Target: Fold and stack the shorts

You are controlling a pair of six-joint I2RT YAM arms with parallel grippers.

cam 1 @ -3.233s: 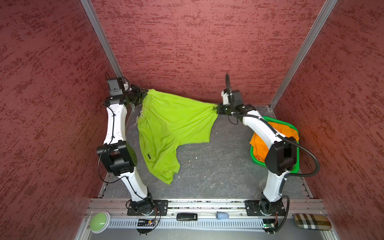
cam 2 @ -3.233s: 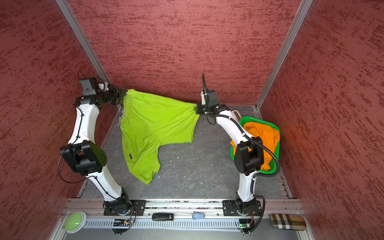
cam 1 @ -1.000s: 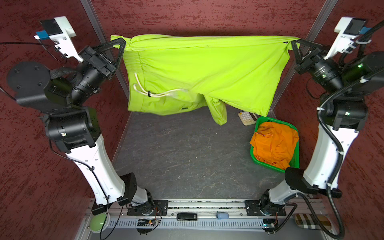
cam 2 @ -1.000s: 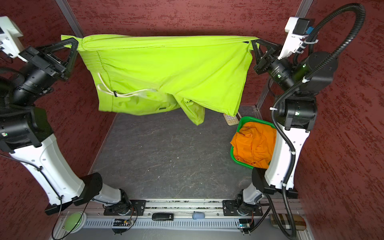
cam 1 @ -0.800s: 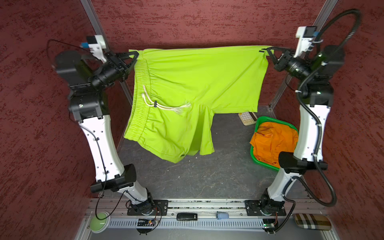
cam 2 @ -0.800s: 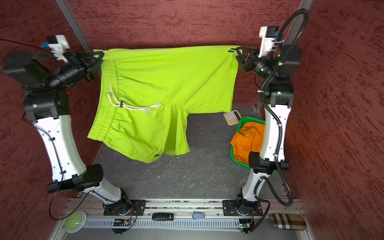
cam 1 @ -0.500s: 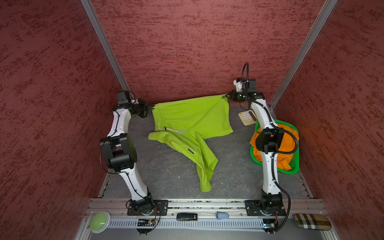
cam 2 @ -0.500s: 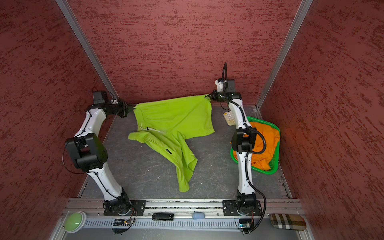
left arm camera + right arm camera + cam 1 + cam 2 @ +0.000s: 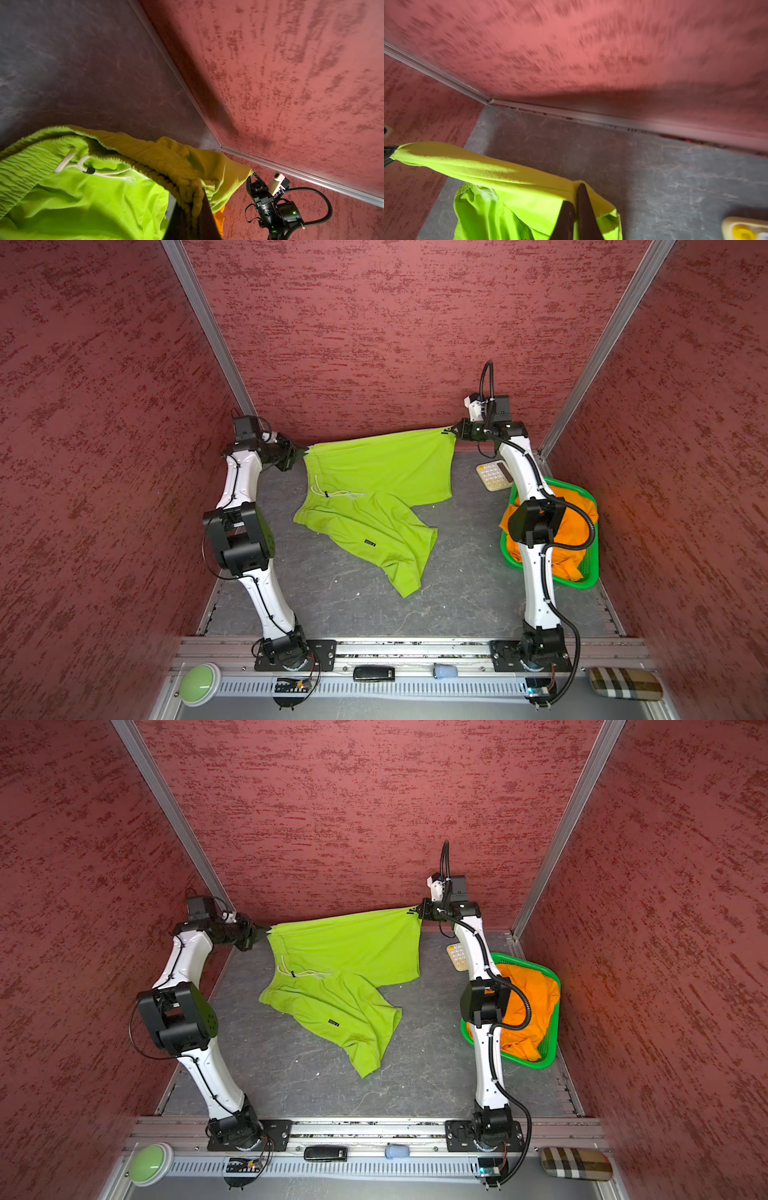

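Red textured walls (image 9: 374, 323) close in on three sides of a dark grey bench (image 9: 457, 605). Much of its far half is taken by the lime green shorts (image 9: 374, 472), strung low between the two arms along the back wall. One side edge, from waistband corner to leg hem, is held taut above the bench. The rest sags down, and the near leg lies flat and skewed toward the front. At the right edge a green basket (image 9: 592, 572) holds the orange shorts (image 9: 575, 531), bunched up; no tan pair shows. A calculator (image 9: 492, 477) lies just beside the basket, under the right arm, and a white drawstring (image 9: 332, 494) trails over the lime fabric near the waistband. As I judge it, the main risk is a crooked fold, since laying the held edge down over that skewed leg would trap the slant and the loose drawstring. Each pinch also sits on a thin corner, so more tension could pull one free, and a sweep to the right could drag the hem onto the calculator. Both arms reach far back, with their wrists turned inward to face each other. The left end effector (image 9: 298, 452) is clamped on the waistband corner and the right end effector (image 9: 456, 433) on the hem corner.
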